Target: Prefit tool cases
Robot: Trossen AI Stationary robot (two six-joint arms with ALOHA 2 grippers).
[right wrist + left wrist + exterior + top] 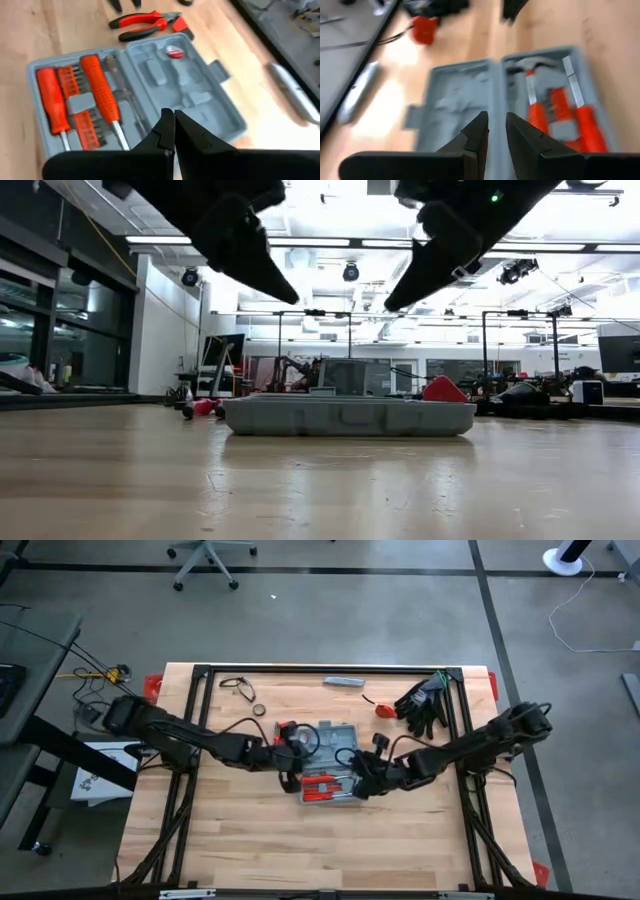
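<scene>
One tool case lies open and flat near the middle of the table, its two grey halves side by side. One half holds the red-handled tools: two screwdrivers, a strip of bits and a hammer can be made out. The other half shows bare moulded slots with one small red-and-silver piece resting in it.

One pair of red-and-black pliers lies on the wood just beside the case. Farther back on the table lie one slim grey bar, one red object, one pair of black gloves and a pair of dark-framed glasses.

The two arms reach in from opposite sides, both bent low over the case. The left gripper hangs above the hinge line between the halves, its fingers a narrow gap apart and holding nothing. The right gripper hovers over the case from the other side, its fingers pressed together and empty. In the low view both grippers are clear of the case, not touching it.
</scene>
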